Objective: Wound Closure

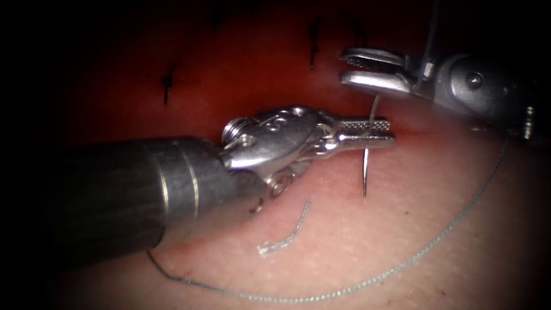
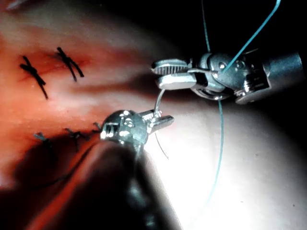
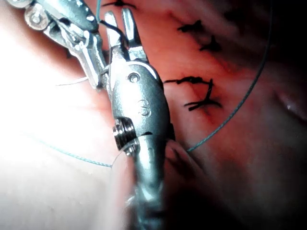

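Note:
My left tool's jaws are slightly open around the curved needle about mid-curve, at the right end of the stitched cut. The needle's pointed end hangs below the jaws over pale tissue; I cannot tell whether it touches. Its other end rises toward my right tool, which stands open around it. In the left wrist view the needle arcs from the left jaws up to the right tool. The right wrist view has the right jaws spread.
Blue-grey thread lies in a long loop across the pale tissue from the right tool to under the left shaft. A short cut end of thread lies below the left tool. Dark stitches cross the cut in the red tissue.

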Controlling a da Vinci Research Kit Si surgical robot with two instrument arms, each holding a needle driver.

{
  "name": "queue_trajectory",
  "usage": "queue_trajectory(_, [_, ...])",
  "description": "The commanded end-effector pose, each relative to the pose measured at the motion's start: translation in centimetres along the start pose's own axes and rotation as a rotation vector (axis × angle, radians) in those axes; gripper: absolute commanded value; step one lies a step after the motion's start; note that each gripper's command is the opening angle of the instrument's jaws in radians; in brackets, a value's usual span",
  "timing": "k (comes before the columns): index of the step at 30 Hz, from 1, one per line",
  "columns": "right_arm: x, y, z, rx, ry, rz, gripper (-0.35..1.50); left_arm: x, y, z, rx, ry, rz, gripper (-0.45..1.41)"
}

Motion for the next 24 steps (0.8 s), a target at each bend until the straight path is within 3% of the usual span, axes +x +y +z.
queue_trajectory(1, [-0.02,-0.01,0.08,0.007,0.002,0.004,-0.35,0.02,-0.04,0.03,-0.007,-0.003,-0.016,-0.45])
queue_trajectory(7, [0.05,0.00,0.07,0.026,0.004,0.014,-0.35,0.04,-0.04,-0.03,-0.024,0.014,-0.131,-0.45])
queue_trajectory(9, [0.08,0.01,0.08,0.020,0.002,0.012,0.05,0.03,-0.02,-0.05,-0.036,0.014,-0.160,-0.45])
queue_trajectory(14, [0.10,0.00,0.08,-0.003,-0.031,0.013,0.66,0.04,0.01,-0.08,-0.088,0.004,-0.257,-0.45])
queue_trajectory(17, [0.11,-0.01,0.09,-0.018,-0.044,0.014,0.83,0.05,0.02,-0.10,-0.105,-0.003,-0.291,-0.45])
queue_trajectory(24, [0.13,-0.04,0.09,-0.036,-0.070,0.025,0.89,0.07,0.01,-0.12,-0.120,0.010,-0.324,-0.45])
